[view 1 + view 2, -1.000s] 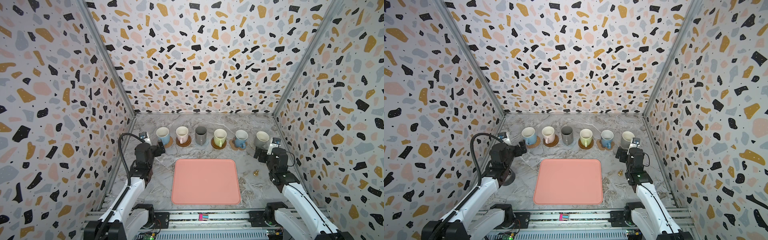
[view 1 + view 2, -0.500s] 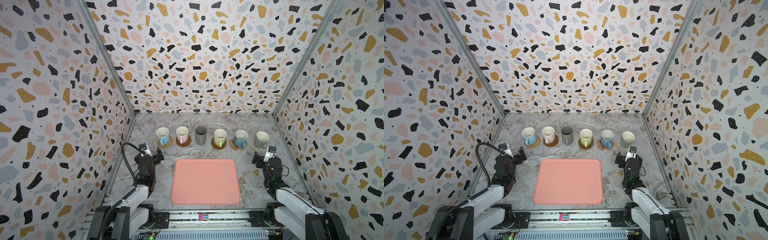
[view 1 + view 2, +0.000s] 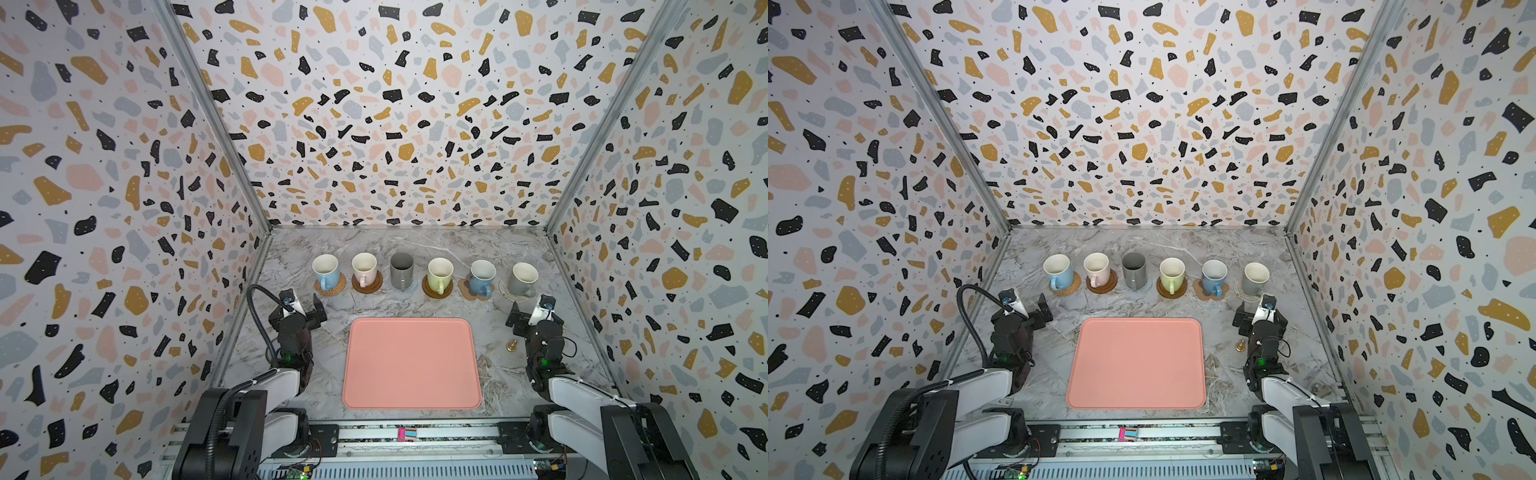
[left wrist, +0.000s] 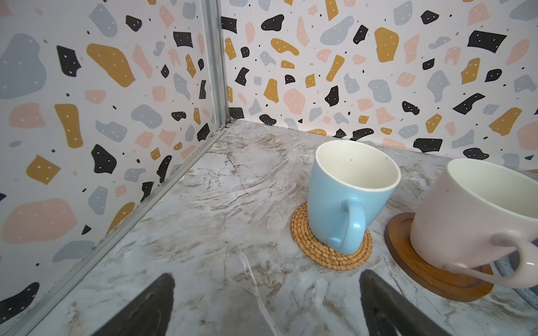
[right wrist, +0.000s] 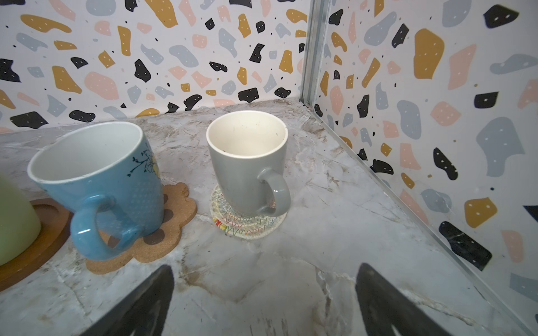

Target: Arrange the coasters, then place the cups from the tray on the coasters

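Three sides: terrazzo walls (image 3: 395, 124) are closing in the marble counter (image 3: 457, 245) at left, back and right; only the front is lying open.
Open room: one bare strip is running behind the cup row to the back wall, another between the row and the tray; the narrow lanes beside the tray are each being taken up by an arm.
Tray: the salmon-pink tray (image 3: 411, 361) is lying bare at near centre, well apart from the cups.
Left tool: the left tool (image 4: 266, 279) is hovering over bare counter, jaws spread wide and gripping nothing, facing the light blue mug (image 4: 346, 189) near the left wall.
Right tool: the right tool (image 5: 263, 270) is hovering likewise, jaws wide and holding nothing, facing the light grey mug (image 5: 247, 163) near the right wall.
In the way: a small brass-coloured piece (image 3: 512, 345) is sitting between the tray and the right arm.
Cups: six are standing upright in one row; between the two end mugs are standing the pale pink mug (image 3: 365, 268), dark grey mug (image 3: 401, 270), light green mug (image 3: 439, 274) and blue patterned mug (image 5: 116, 186).
Coasters: six are lying one under each cup, left to right: tan woven round (image 4: 314, 247), wooden disc (image 4: 413, 270), blue-grey woven round (image 3: 414, 286), second wooden disc (image 3: 444, 294), paw-shaped cork coaster (image 5: 174, 232), cream woven round (image 5: 250, 229).
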`<state>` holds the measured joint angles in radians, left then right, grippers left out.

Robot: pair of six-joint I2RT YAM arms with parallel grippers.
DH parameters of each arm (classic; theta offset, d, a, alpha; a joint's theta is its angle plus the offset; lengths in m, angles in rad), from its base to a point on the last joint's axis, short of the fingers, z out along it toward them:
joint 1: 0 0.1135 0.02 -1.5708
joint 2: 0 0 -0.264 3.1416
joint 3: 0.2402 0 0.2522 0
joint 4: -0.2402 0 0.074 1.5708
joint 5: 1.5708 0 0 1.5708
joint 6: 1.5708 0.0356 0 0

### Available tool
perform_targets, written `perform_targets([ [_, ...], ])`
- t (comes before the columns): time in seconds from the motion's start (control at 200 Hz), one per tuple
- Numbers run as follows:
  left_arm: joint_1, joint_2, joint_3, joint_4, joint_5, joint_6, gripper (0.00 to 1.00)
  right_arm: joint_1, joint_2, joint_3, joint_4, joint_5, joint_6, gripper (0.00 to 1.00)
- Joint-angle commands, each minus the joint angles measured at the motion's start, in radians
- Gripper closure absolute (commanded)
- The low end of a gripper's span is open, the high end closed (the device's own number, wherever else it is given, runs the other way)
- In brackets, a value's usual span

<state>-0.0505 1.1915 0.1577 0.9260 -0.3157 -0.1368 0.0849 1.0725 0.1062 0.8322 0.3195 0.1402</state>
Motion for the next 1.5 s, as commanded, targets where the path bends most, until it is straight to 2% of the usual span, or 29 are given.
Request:
perform_targets([
  [0.0,0.004,0.004,0.012,0.076,0.001,0.024,0.0,-0.006,0.002,0.016,0.039,0.009,-0.001,0.01],
  [0.806,0.005,0.15,0.055,0.15,0.033,0.072,0.01,-0.042,0.128,0.073,0.104,-0.043,-0.053,0.01],
  [1.307,0.005,0.177,0.052,0.177,0.062,0.088,0.0,-0.06,0.199,0.094,0.184,-0.084,-0.065,0.01],
  [1.417,0.003,0.184,0.038,0.205,0.069,0.094,0.01,-0.06,0.237,0.128,0.171,-0.12,-0.077,0.01],
  [1.497,0.0,0.21,-0.002,0.3,0.078,0.1,0.01,-0.06,0.257,0.147,0.158,-0.15,-0.089,0.01],
])
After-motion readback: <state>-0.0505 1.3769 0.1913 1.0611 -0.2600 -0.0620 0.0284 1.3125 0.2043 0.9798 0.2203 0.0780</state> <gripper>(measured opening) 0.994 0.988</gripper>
